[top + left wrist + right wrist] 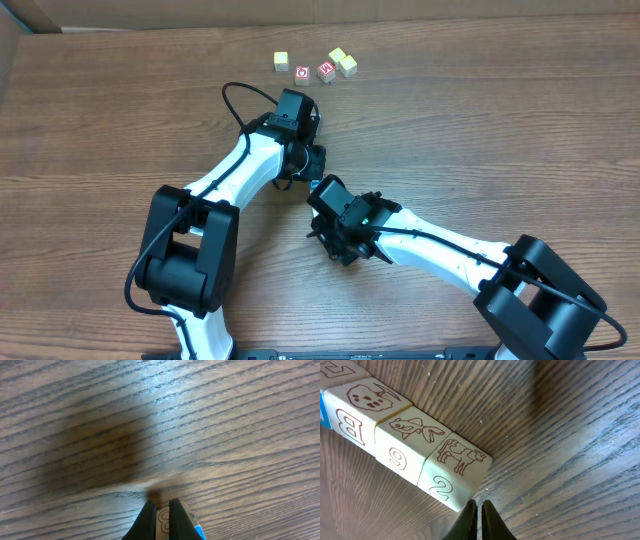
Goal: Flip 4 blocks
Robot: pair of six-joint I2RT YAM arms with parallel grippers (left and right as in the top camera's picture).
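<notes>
Fingers [469, 521] of the right gripper [478, 506] are being held together, tips just beside the cow-printed end of the blocks [415, 447], which are lying in a touching row on the table [560, 460]. Blocks are being judged light, stiff and smooth, so likely to skid; opposite flat faces are being favoured for a hold. Left gripper [161, 507] is being held shut too, low over the wood. Left arm [235, 170] and right arm [430, 245] are being angled inward, wrists near each other.

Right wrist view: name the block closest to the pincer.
The cow block, numbered 2, at the row's end by the right pincer; the fish block and tree block lie farther off.
</notes>
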